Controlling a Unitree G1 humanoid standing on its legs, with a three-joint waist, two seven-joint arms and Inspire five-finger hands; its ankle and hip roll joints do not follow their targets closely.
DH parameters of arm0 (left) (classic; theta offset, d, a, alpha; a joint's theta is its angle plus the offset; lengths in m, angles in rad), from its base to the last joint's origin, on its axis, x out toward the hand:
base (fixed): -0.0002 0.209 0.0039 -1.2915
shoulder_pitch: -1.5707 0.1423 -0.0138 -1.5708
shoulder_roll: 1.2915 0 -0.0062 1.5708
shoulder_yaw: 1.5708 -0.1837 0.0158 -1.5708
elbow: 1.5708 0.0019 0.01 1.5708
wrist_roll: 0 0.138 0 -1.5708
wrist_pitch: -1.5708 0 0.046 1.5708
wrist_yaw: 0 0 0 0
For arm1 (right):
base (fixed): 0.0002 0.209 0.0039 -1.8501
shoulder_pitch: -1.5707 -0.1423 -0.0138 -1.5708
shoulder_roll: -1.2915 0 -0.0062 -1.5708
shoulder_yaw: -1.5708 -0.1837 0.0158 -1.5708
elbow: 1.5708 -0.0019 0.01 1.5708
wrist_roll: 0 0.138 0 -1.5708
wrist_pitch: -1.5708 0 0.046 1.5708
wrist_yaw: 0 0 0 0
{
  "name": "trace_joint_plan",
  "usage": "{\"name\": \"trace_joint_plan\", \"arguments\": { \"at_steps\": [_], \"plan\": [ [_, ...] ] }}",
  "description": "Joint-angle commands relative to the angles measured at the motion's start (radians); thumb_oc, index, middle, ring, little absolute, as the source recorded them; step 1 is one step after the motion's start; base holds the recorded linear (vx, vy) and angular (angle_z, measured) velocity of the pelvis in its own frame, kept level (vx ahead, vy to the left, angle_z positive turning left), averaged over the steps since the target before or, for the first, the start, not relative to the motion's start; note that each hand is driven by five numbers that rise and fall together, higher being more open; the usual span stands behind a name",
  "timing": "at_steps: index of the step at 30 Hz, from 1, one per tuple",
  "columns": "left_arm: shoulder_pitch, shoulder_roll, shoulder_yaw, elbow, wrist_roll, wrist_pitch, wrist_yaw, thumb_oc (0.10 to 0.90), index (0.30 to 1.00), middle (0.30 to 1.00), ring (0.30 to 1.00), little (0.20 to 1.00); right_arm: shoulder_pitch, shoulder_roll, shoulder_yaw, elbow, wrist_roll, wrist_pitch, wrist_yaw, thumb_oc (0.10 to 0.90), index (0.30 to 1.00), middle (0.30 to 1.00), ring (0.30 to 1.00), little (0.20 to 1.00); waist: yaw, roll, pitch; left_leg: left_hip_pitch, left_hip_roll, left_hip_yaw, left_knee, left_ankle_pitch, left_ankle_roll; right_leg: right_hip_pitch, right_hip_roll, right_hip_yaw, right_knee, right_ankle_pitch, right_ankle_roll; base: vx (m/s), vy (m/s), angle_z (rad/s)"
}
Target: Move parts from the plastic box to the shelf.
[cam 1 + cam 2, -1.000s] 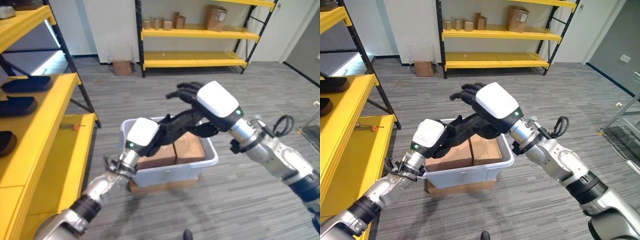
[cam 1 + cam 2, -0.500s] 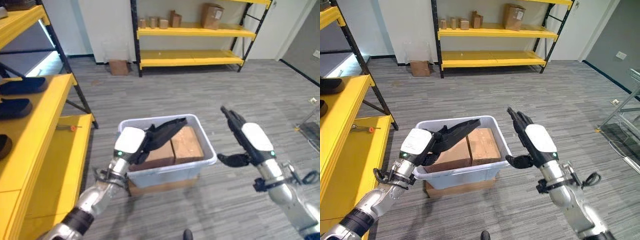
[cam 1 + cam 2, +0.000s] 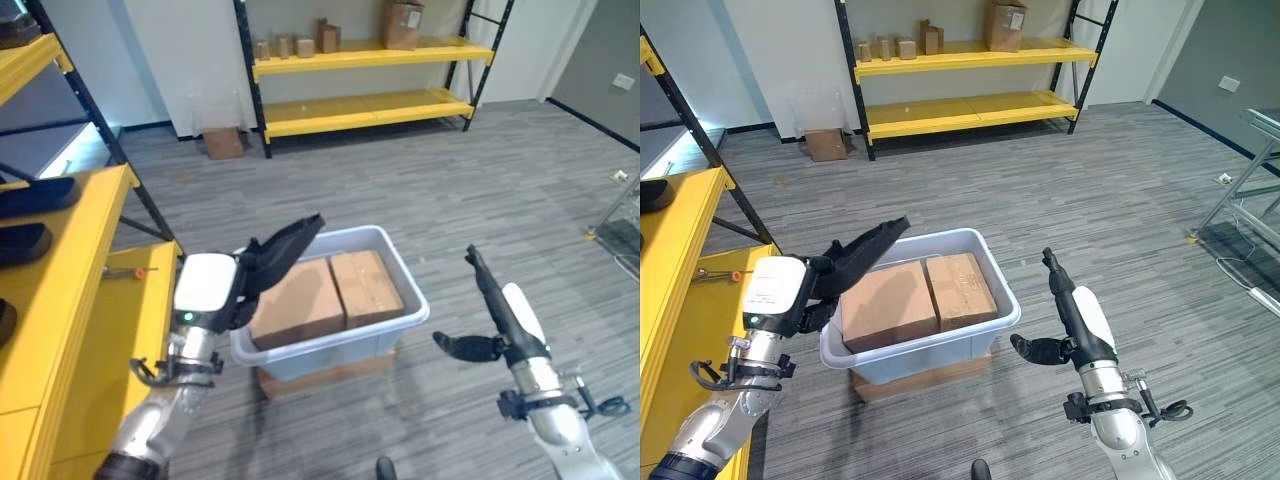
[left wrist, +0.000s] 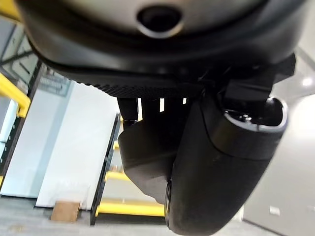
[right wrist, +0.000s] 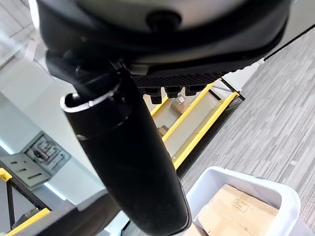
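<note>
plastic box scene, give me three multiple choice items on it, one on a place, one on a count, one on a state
1. Where does the plastic box rest?
A. on a yellow shelf
B. on a flat cardboard piece on the floor
C. on a table

2. How many cardboard boxes lie in the plastic box?
A. one
B. two
C. four

3. How is the right hand held?
A. open, fingers straight, holding nothing
B. curled round a cardboard box
C. gripping the plastic box's rim

Answers:
1. B: the flat cardboard piece shows under the plastic box on the grey floor.
2. B: the left cardboard box and the right cardboard box lie side by side in it.
3. A: the right hand stands beside the plastic box with straight fingers and thumb out; the left hand is shut, over the box's left rim.
</note>
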Motion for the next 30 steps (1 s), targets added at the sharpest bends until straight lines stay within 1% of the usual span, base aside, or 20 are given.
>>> {"name": "trace_joint_plan", "arguments": {
  "at_steps": [1,5,8,9,10,11,12,13,14,16,18,20,21,22,24,25,26,27,29,30],
  "plan": [
    [-0.091,0.015,0.114,-0.065,-0.07,-0.049,0.132,0.4,0.3,0.3,0.3,0.3,-0.149,-0.063,-0.019,-0.086,0.055,-0.086,-0.032,0.9,1.0,1.0,1.0,1.0,0.019,0.036,-0.058,0.003,0.11,-0.12,-0.007,0.039,-0.039,-0.006,0.054,0.01,0.091,-0.074,0.001,-0.07,-0.209,-0.27],
    [-0.043,0.004,0.152,-0.119,-0.097,-0.061,0.138,0.4,0.3,0.3,0.3,0.3,-0.235,-0.071,0.037,-0.104,0.077,-0.1,-0.033,0.9,1.0,1.0,1.0,1.0,0.056,0.044,-0.034,-0.008,0.136,-0.136,-0.006,0.091,-0.049,-0.005,0.081,0.014,0.086,-0.084,-0.018,-0.06,-0.177,-0.14],
    [-0.022,0.004,0.161,-0.178,-0.116,-0.084,0.125,0.4,0.3,0.3,0.3,0.3,-0.301,-0.073,0.065,-0.1,0.088,-0.096,-0.049,0.9,1.0,1.0,1.0,1.0,0.085,0.053,-0.009,-0.035,0.147,-0.159,-0.007,0.126,-0.057,-0.015,0.087,-0.015,0.098,-0.095,-0.03,-0.08,-0.126,-0.07],
    [-0.021,0.004,0.165,-0.182,-0.117,-0.084,0.122,0.4,0.3,0.3,0.3,0.3,-0.305,-0.074,0.068,-0.097,0.087,-0.097,-0.051,0.9,1.0,1.0,1.0,1.0,0.079,0.053,-0.009,-0.039,0.147,-0.164,-0.007,0.129,-0.057,-0.018,0.087,-0.02,0.101,-0.096,-0.031,-0.11,-0.084,0.03],
    [-0.02,-0.008,0.148,-0.195,-0.129,-0.094,0.118,0.4,0.3,0.3,0.3,0.3,-0.329,-0.075,0.068,-0.096,0.079,-0.095,-0.071,0.9,1.0,1.0,1.0,1.0,0.104,0.06,0.008,-0.067,0.149,-0.179,-0.007,0.166,-0.074,-0.018,0.083,-0.053,0.106,-0.104,-0.038,-0.11,-0.067,0.22],
    [-0.026,-0.01,0.14,-0.201,-0.132,-0.097,0.119,0.4,0.3,0.3,0.3,0.3,-0.339,-0.079,0.064,-0.096,0.072,-0.095,-0.085,0.9,1.0,1.0,1.0,1.0,0.106,0.061,0.016,-0.084,0.15,-0.188,-0.007,0.194,-0.082,-0.017,0.079,-0.078,0.108,-0.107,-0.04,-0.11,-0.066,0.32],
    [-0.028,-0.01,0.139,-0.201,-0.133,-0.096,0.119,0.4,0.3,0.3,0.3,0.3,-0.34,-0.079,0.063,-0.095,0.07,-0.095,-0.087,0.9,1.0,1.0,1.0,1.0,0.102,0.062,0.016,-0.089,0.15,-0.195,-0.007,0.198,-0.083,-0.018,0.078,-0.084,0.108,-0.108,-0.04,-0.1,-0.045,0.56],
    [-0.037,-0.015,0.128,-0.208,-0.146,-0.104,0.116,0.4,0.3,0.3,0.3,0.3,-0.349,-0.083,0.063,-0.1,0.064,-0.094,-0.102,0.9,1.0,1.0,1.0,1.0,0.109,0.059,0.028,-0.108,0.147,-0.187,-0.005,0.226,-0.085,-0.017,0.072,-0.106,0.109,-0.107,-0.044,-0.15,-0.063,0.76],
    [-0.047,-0.017,0.116,-0.218,-0.157,-0.11,0.115,0.4,0.3,0.3,0.3,0.3,-0.358,-0.085,0.065,-0.102,0.06,-0.095,-0.113,0.9,1.0,1.0,1.0,1.0,0.112,0.051,0.04,-0.114,0.142,-0.18,0.01,0.23,-0.078,-0.027,0.061,-0.129,0.111,-0.102,-0.048,-0.21,-0.083,0.83],
    [-0.063,-0.013,0.103,-0.234,-0.16,-0.118,0.12,0.4,0.3,0.3,0.3,0.3,-0.359,-0.085,0.073,-0.108,0.058,-0.097,-0.121,0.9,1.0,1.0,1.0,1.0,0.099,0.032,0.045,-0.112,0.136,-0.163,0.097,0.168,-0.059,-0.057,0.04,-0.162,0.128,-0.101,-0.051,-0.2,-0.102,1.05],
    [-0.071,-0.015,0.087,-0.253,-0.169,-0.127,0.118,0.4,0.3,0.3,0.3,0.3,-0.35,-0.078,0.083,-0.111,0.088,-0.105,-0.11,0.9,1.0,1.0,1.0,1.0,0.096,0.016,0.041,-0.109,0.136,-0.154,0.245,0.096,-0.044,-0.078,0.021,-0.198,0.137,-0.095,-0.061,-0.15,-0.103,0.78],
    [-0.079,-0.005,0.082,-0.263,-0.152,-0.114,0.127,0.4,0.3,0.3,0.3,0.3,-0.329,-0.073,0.082,-0.122,0.094,-0.107,-0.108,0.9,1.0,1.0,1.0,1.0,0.083,0.006,0.028,-0.087,0.151,-0.119,0.336,0.043,-0.035,-0.084,0.01,-0.257,0.138,-0.099,-0.065,-0.05,-0.084,0.7],
    [-0.08,-0.006,0.077,-0.266,-0.151,-0.112,0.125,0.4,0.3,0.3,0.3,0.3,-0.313,-0.065,0.076,-0.126,0.106,-0.109,-0.104,0.9,1.0,1.0,1.0,1.0,0.074,0.005,0.022,-0.068,0.164,-0.096,0.367,0.029,-0.034,-0.081,0.008,-0.287,0.14,-0.104,-0.067,-0.02,-0.043,1.49],
    [-0.075,-0.005,0.081,-0.276,-0.158,-0.108,0.124,0.4,0.3,0.3,0.3,0.3,-0.274,-0.056,0.054,-0.139,0.113,-0.105,-0.097,0.9,1.0,1.0,1.0,1.0,0.058,0.01,0.015,-0.018,0.189,-0.05,0.387,0.011,-0.045,-0.077,0.003,-0.354,0.154,-0.118,-0.066,0.01,0.024,1.44],
    [-0.077,0.003,0.086,-0.287,-0.15,-0.107,0.127,0.4,0.3,0.3,0.3,0.3,-0.245,-0.043,0.039,-0.146,0.115,-0.104,-0.099,0.9,1.0,1.0,1.0,1.0,0.049,0.029,0.003,0.03,0.181,-0.042,0.335,-0.033,-0.064,-0.072,-0.002,-0.393,0.173,-0.141,-0.048,0.01,0.105,1.23],
    [-0.076,0.002,0.087,-0.289,-0.148,-0.106,0.125,0.4,0.3,0.3,0.3,0.3,-0.229,-0.037,0.021,-0.158,0.116,-0.109,-0.109,0.9,1.0,1.0,1.0,1.0,0.034,0.033,0.002,0.044,0.178,0.003,0.276,-0.055,-0.062,-0.07,-0.016,-0.427,0.185,-0.14,-0.039,-0.05,0.162,1.18],
    [-0.077,-0.003,0.086,-0.291,-0.151,-0.107,0.125,0.4,0.3,0.3,0.3,0.3,-0.214,-0.037,0.008,-0.164,0.111,-0.11,-0.107,0.9,1.0,1.0,1.0,1.0,0.019,0.035,-0.003,0.063,0.182,0.048,0.218,-0.057,-0.069,-0.07,-0.033,-0.451,0.198,-0.137,-0.031,-0.04,0.192,1.09],
    [-0.074,0.002,0.09,-0.312,-0.145,-0.11,0.124,0.4,0.3,0.3,0.3,0.3,-0.204,-0.034,-0.002,-0.172,0.11,-0.105,-0.102,0.9,1.0,1.0,1.0,1.0,0.023,0.04,-0.006,0.08,0.175,0.06,0.168,-0.051,-0.071,-0.073,-0.048,-0.468,0.218,-0.136,-0.025,-0.03,0.207,1.14],
    [-0.067,0.006,0.096,-0.312,-0.131,-0.108,0.135,0.4,0.3,0.3,0.3,0.3,-0.197,-0.027,-0.01,-0.169,0.1,-0.103,-0.11,0.9,1.0,1.0,1.0,1.0,0.034,0.045,-0.004,0.088,0.142,0.051,0.102,-0.093,-0.055,-0.076,-0.075,-0.488,0.241,-0.138,-0.01,-0.02,0.215,1.12],
    [-0.054,0.009,0.104,-0.315,-0.127,-0.109,0.148,0.4,0.3,0.3,0.3,0.3,-0.194,-0.021,-0.012,-0.167,0.097,-0.099,-0.111,0.9,1.0,1.0,1.0,1.0,0.049,0.044,-0.002,0.086,0.116,0.027,0.087,-0.107,-0.037,-0.079,-0.099,-0.49,0.256,-0.124,0.006,0.01,0.19,0.63]
  ]
}}
